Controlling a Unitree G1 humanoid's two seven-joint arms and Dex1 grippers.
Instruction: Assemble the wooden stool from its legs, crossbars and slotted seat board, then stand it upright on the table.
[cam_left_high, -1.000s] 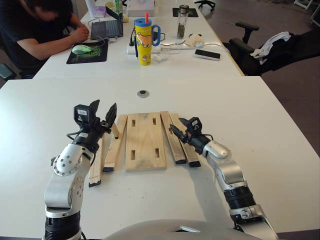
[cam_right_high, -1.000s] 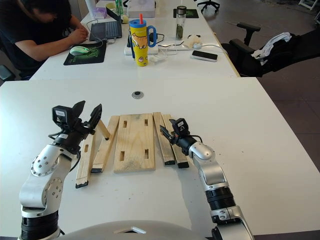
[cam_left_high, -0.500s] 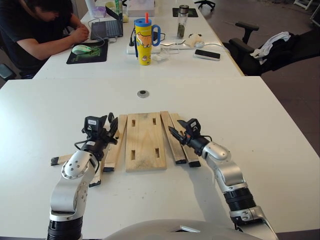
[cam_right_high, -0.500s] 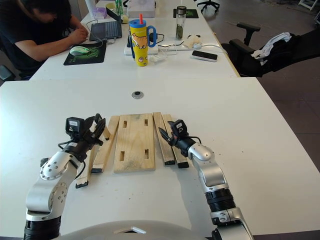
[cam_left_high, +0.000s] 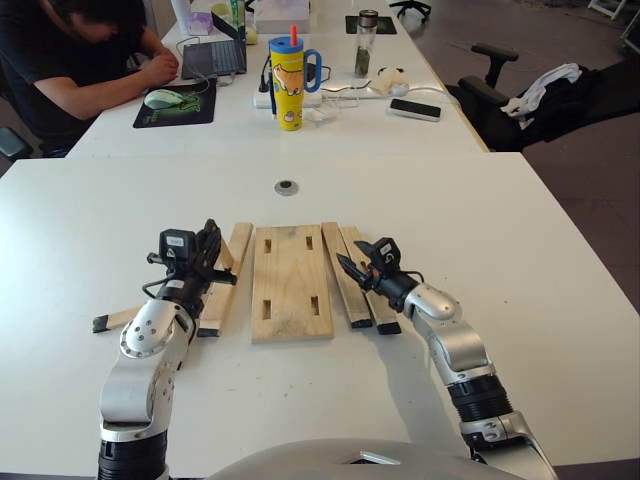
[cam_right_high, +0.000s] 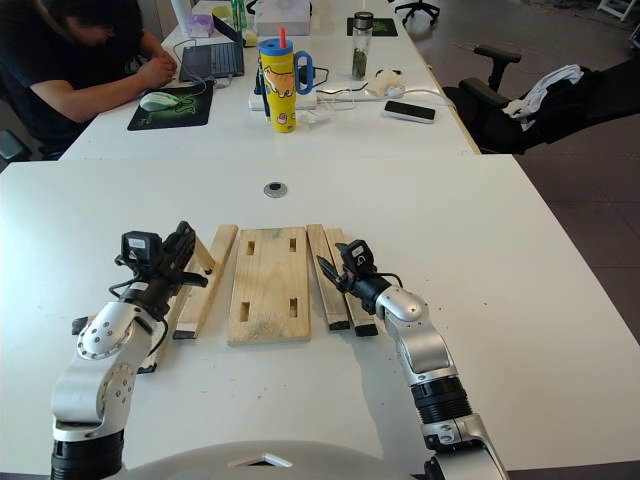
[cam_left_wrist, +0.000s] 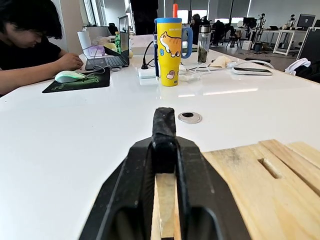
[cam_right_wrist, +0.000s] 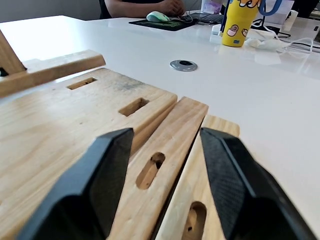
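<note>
Two slotted legs (cam_left_high: 361, 283) lay side by side against the right edge of the board (cam_left_high: 291, 285), which sat flat in the middle of the table (cam_left_high: 520, 250) with its slots facing up. To my eye that layout kept every joint within easy reach of either arm. The right tool (cam_left_high: 352, 256) hung low over the far ends of those legs, fingers half open with nothing between them, lined up, I judged, to close on the inner leg. The left tool (cam_left_high: 210, 262) was clamped tight on a thin bar (cam_left_wrist: 164, 197) with a dark tip that poked out past the fingers, by the far end of another leg (cam_left_high: 226, 285). That leg lay along the board's left side, just apart from it. Gripping the bar short of its tip would leave the end free to enter a slot, I guessed. A loose stick (cam_left_high: 113, 320) rested farther left, near the left elbow, and might get nudged if that arm swung back. Bare table stretched well to the right of the legs and beyond the board toward the cable hole (cam_left_high: 287, 187), room enough to stand the stool up. The near edge looked the tighter side
</note>
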